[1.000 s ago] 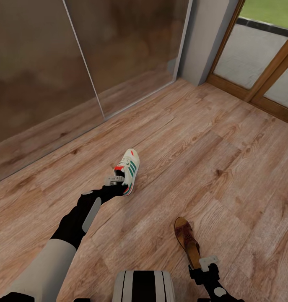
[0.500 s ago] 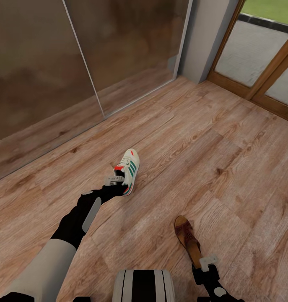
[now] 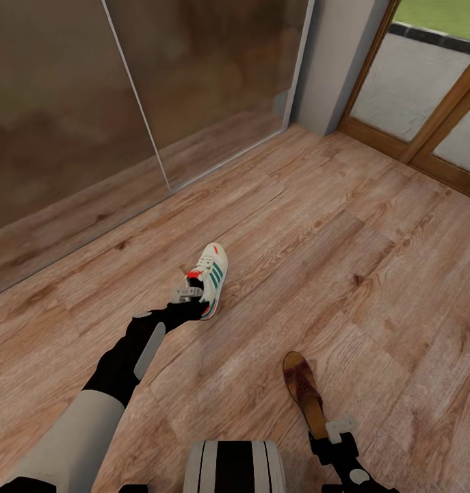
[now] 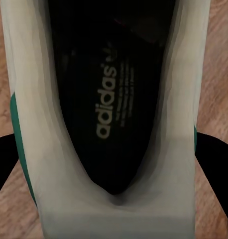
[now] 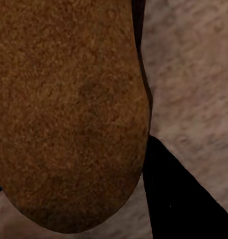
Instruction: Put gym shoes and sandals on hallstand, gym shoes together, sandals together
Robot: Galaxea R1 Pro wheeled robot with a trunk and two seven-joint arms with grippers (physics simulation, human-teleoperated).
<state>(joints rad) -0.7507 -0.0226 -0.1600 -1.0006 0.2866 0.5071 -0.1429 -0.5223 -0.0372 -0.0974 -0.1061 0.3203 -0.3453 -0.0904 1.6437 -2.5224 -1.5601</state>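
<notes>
I see one gym shoe (image 3: 211, 277) held in my left hand above the corridor floor (image 3: 344, 260), roughly mid-frame in head view, toe pointing away from me twd the mirrored wardrobe doors (image 3: 146, 89), green stripes on its side, red-orange tab at the heel. My left hand (image 3: 191, 296) is right at that heel; in left wrist view the shoe's dark inside w/ white adidas print (image 4: 109, 107) sits straight ahead, cream collar walls either side, and a black finger (image 4: 4, 164) shows just outside each wall, so the hand is spread wide around the heel. One sandal (image 3: 303, 390) is held up in my right hand, nearer me on the right, well apart from the gym shoe, toe pointing away, tan footbed up. My right hand (image 3: 334, 433) is at its heel end; right wrist view has the tan footbed (image 5: 69, 109) close up w/ one black finger (image 5: 178, 194) beside its edge. Can't tell how wide that hand stands. Beyond the shoes: a pale wall corner (image 3: 334, 61), then a wood-framed glass door (image 3: 426, 96) at far right.
</notes>
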